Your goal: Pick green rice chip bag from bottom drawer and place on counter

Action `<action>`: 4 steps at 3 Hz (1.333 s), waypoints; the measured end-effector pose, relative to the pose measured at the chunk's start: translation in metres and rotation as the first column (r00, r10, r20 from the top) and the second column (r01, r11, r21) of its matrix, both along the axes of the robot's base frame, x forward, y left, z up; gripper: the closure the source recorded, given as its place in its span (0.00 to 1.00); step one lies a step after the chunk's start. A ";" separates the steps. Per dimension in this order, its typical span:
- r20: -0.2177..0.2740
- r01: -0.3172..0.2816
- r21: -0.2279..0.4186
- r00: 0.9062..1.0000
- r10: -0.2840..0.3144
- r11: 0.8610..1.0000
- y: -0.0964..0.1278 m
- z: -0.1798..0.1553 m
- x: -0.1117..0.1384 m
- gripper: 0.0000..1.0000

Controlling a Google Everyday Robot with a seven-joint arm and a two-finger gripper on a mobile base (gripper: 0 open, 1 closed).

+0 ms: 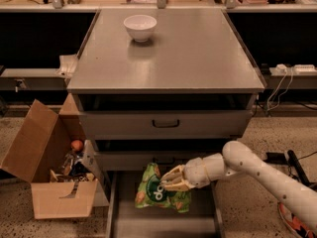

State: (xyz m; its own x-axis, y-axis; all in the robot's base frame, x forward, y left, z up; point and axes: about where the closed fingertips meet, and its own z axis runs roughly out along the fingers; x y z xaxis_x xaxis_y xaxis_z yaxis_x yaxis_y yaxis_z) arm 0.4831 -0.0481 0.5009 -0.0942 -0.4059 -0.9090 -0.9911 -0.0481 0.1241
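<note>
One pincer (pixel 172 183) tight on green bag (pixel 152 196)

high, frontal — counter (pixel 198 58) | gripper (pixel 169 181) over bottom drawer (pixel 163 223), on green rice chip bag (pixel 148 196)
</note>
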 end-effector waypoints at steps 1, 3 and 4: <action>0.150 -0.005 0.023 0.989 0.001 1.000 0.003 0.082 -0.006 1.00; 0.291 -0.021 0.006 0.957 0.019 1.000 0.013 0.166 -0.010 1.00; 0.350 0.003 0.014 0.937 -0.007 1.000 0.012 0.204 -0.004 1.00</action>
